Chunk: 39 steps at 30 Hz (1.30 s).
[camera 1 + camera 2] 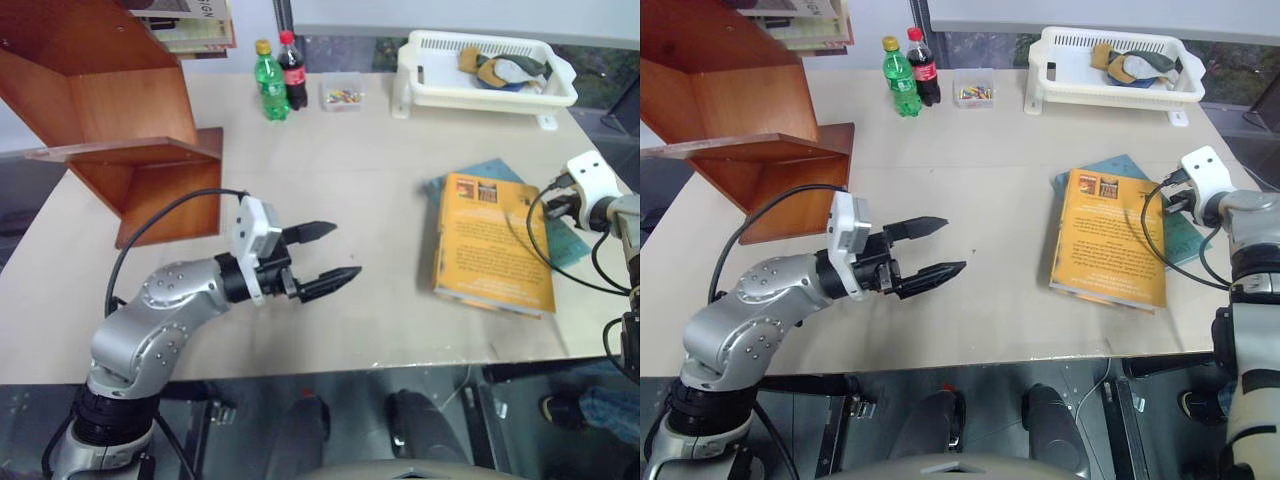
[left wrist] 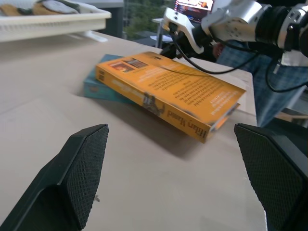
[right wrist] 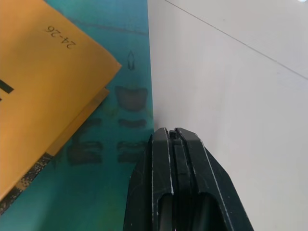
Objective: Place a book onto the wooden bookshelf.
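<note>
The book (image 1: 493, 245) (orange-yellow, back cover up) lies on the desk (image 1: 350, 180), overlapping a thin teal book (image 3: 120, 96). The right end effector (image 3: 174, 137), fingers pressed together and empty, tips at the teal book's edge just beside it. The left end effector (image 1: 331, 254) hangs wide apart, well away. The wooden bookshelf (image 1: 110, 110) stands far across the desk from the book.

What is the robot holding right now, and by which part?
Nothing. The left gripper hangs open over the table; the right gripper is shut empty beside the book.
</note>
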Each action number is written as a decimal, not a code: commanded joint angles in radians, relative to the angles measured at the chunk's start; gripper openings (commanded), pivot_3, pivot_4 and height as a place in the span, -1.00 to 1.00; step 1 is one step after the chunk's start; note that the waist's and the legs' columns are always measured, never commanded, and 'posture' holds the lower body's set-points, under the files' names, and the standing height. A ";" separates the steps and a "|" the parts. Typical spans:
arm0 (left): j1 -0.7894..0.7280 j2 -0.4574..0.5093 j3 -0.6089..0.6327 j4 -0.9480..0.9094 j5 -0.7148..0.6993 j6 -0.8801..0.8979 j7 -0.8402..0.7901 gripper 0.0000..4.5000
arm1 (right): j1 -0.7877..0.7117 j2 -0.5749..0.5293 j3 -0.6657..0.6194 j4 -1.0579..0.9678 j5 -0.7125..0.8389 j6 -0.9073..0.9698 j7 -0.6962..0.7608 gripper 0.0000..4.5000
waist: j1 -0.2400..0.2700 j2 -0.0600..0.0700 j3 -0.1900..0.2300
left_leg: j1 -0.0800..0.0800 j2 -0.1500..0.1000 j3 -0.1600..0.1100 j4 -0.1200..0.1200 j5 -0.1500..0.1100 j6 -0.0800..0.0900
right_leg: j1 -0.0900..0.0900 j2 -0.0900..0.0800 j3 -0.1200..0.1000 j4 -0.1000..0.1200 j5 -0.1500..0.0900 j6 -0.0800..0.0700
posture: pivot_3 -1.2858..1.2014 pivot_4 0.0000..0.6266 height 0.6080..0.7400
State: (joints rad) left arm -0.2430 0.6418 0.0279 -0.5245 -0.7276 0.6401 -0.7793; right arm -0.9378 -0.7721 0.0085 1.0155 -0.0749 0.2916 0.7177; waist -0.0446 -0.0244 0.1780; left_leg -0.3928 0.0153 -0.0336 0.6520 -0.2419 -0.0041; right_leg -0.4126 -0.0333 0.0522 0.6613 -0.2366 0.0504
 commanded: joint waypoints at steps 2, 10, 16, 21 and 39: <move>0.024 -0.030 -0.018 -0.034 -0.011 0.014 0.030 1.00 | 0.066 0.030 -0.002 -0.072 0.025 0.068 0.049 -0.96 | 0.000 0.000 0.000 | 0.000 0.000 0.000 0.000 0.000 0.000 | 0.000 0.000 0.000 0.000 0.000 0.000 | 0.03 -0.52 1.00; 0.021 -0.039 0.047 -0.032 -0.073 0.083 0.104 1.00 | 0.159 0.077 -0.012 -0.286 0.061 0.196 0.055 -0.96 | -0.002 -0.005 -0.003 | 0.003 0.003 0.000 0.000 0.000 0.000 | 0.002 0.003 0.001 0.001 0.000 0.000 | 0.03 -0.52 1.00; 0.027 -0.029 0.081 -0.038 -0.118 0.133 0.127 1.00 | 0.216 0.104 -0.023 -0.432 0.083 0.299 0.037 -0.96 | -0.002 -0.005 -0.004 | 0.009 0.004 0.001 0.000 0.000 0.000 | 0.007 0.004 0.001 0.001 0.000 0.000 | 0.03 -0.52 1.00; 0.039 -0.026 0.102 -0.039 -0.140 0.154 0.156 1.00 | 0.254 0.126 -0.024 -0.527 0.096 0.366 0.027 -0.96 | -0.002 -0.006 -0.004 | 0.010 0.004 0.001 0.000 0.000 0.000 | 0.008 0.004 0.001 0.000 0.000 0.000 | 0.03 -0.52 1.00; -0.023 -0.091 0.164 0.076 -0.321 0.366 0.354 1.00 | 0.369 0.194 -0.076 -0.780 0.142 0.436 -0.050 -0.96 | 0.001 -0.010 -0.006 | 0.011 0.006 0.001 0.000 0.000 0.000 | 0.008 0.006 0.001 0.000 0.000 0.000 | 0.03 -0.52 1.00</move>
State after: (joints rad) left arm -0.2362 0.5550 0.1615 -0.4613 -0.9714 0.9328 -0.4781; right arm -0.6017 -0.5961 -0.0811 0.2429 0.0492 0.7323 0.6754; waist -0.0438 -0.0339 0.1719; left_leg -0.3824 0.0211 -0.0328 0.6518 -0.2420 -0.0041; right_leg -0.4044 -0.0271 0.0532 0.6616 -0.2369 0.0501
